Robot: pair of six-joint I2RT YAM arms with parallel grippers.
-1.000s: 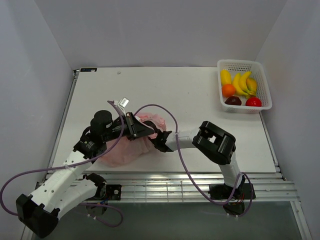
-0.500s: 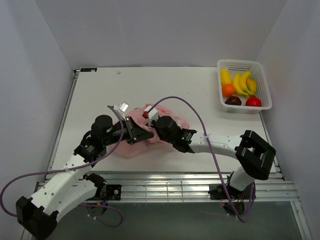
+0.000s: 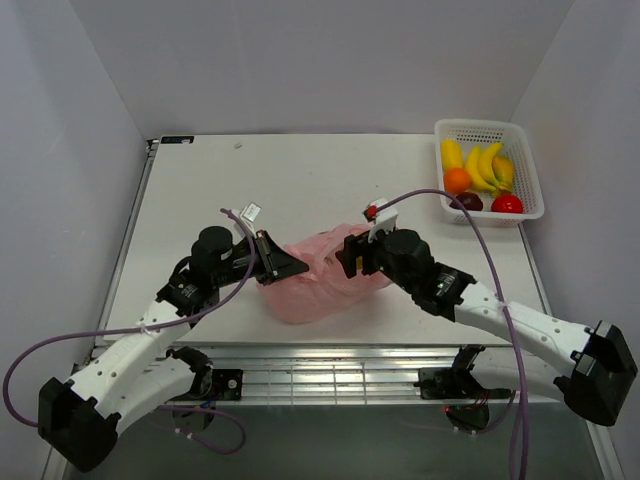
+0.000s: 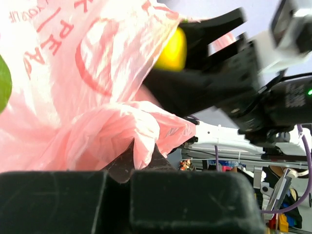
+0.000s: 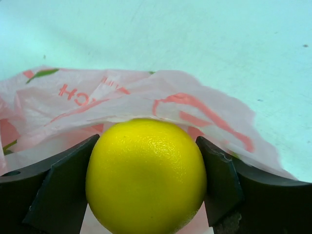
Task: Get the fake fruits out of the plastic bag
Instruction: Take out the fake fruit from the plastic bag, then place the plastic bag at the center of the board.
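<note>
In the top view, the plastic bag (image 3: 320, 288) lies crumpled at lower centre of the tabletop (image 3: 300, 180), between our two hands. The left hand (image 3: 283, 267) is at its left edge and the right hand (image 3: 352, 252) at its upper right edge. The white basket (image 3: 524, 150), upper right, holds other fruits (image 3: 482, 168). In the left wrist view, our left hand pinches a fold of the pink film at bottom centre, and the pale yellow fruit (image 4: 171, 50) shows at upper centre. In the right wrist view, our right hand's fingers (image 5: 58, 190) clamp that fruit at bottom centre, with the bag just behind it.
</note>
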